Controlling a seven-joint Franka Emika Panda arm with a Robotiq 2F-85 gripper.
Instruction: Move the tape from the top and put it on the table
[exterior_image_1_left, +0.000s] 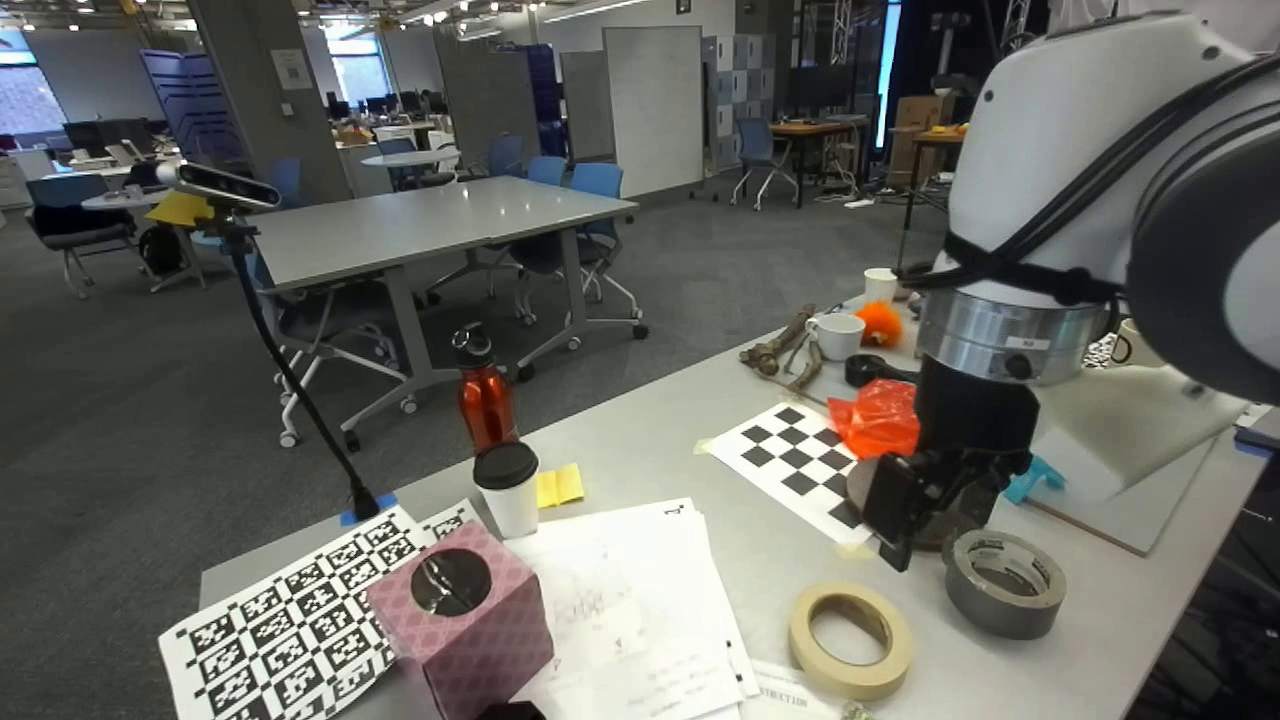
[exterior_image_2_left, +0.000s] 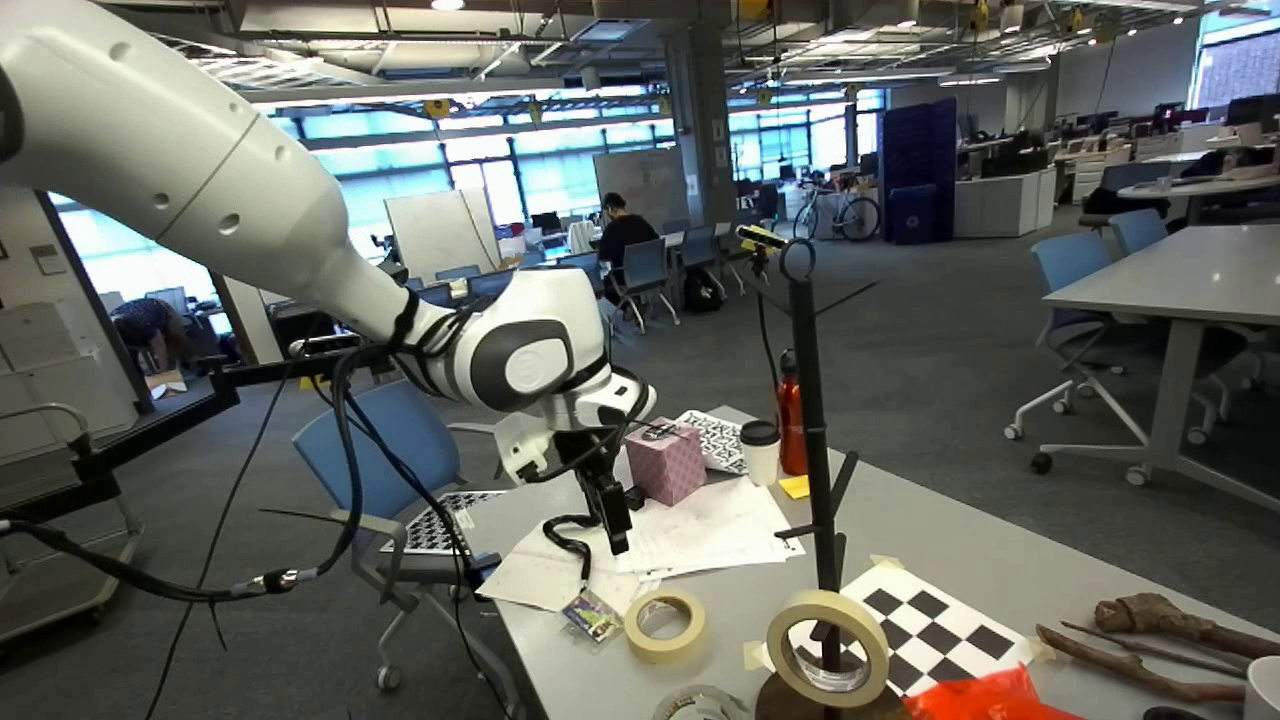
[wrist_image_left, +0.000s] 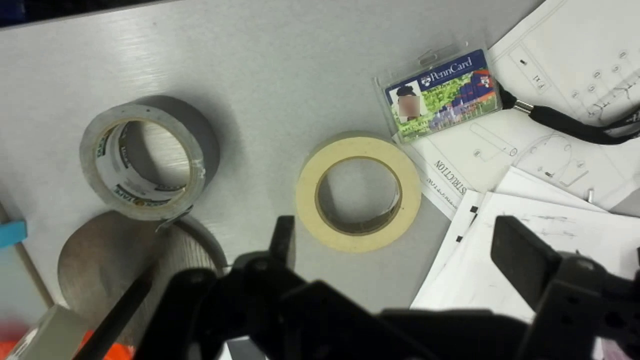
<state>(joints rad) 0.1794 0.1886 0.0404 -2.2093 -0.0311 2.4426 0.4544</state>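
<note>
Parted wide over the table (exterior_image_1_left: 640, 450), with nothing visible in its grasp: the gripper (wrist_image_left: 396, 227). Below in both exterior views, upper centre in the wrist view, a little left of the grip's midline: the tape (wrist_image_left: 359, 241), flat, with no long axis to match. Well apart at left, a grey roll (wrist_image_left: 202, 140); just beside at upper right, a card (wrist_image_left: 440, 95). Low on the stand (exterior_image_2_left: 818, 450), apparently hung, a like roll (exterior_image_2_left: 832, 604); none at its top (exterior_image_2_left: 803, 300). Probably already placed; next, likely, a lift away.

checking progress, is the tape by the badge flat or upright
Flat: both exterior views show the tape broad side down on the table.
</note>
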